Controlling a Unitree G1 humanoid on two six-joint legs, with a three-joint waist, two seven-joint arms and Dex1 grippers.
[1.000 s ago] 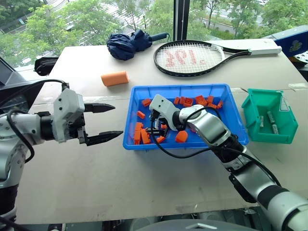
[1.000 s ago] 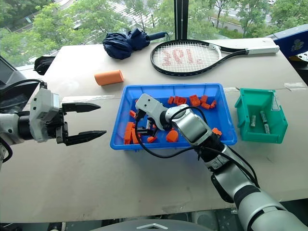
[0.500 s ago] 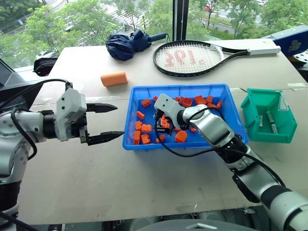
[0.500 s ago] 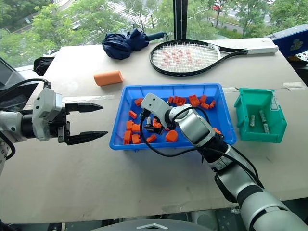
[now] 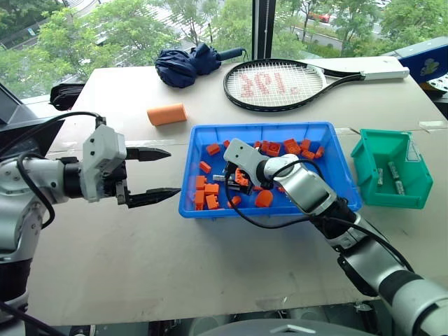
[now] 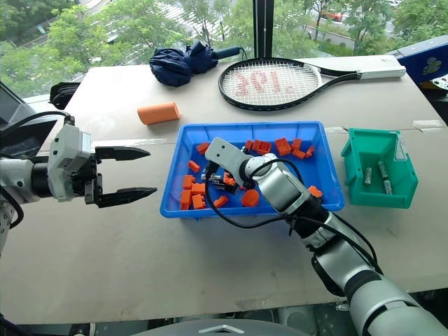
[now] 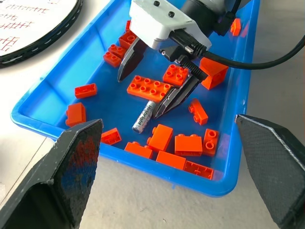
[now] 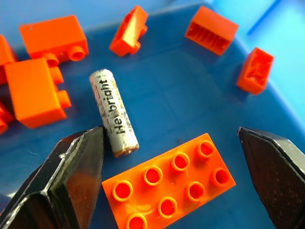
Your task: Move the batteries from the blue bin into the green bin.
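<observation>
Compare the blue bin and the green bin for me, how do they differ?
The blue bin is wide and shallow; the green bin is smaller and deeper. The blue bin holds orange bricks and one battery; the green bin holds only batteries. Both are plastic and sit on the table.

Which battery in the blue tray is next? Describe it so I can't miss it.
In the blue bin, find the right gripper. Beside one finger lies the battery, next to a flat eight-stud brick: the one silver cylinder among orange bricks.
</observation>
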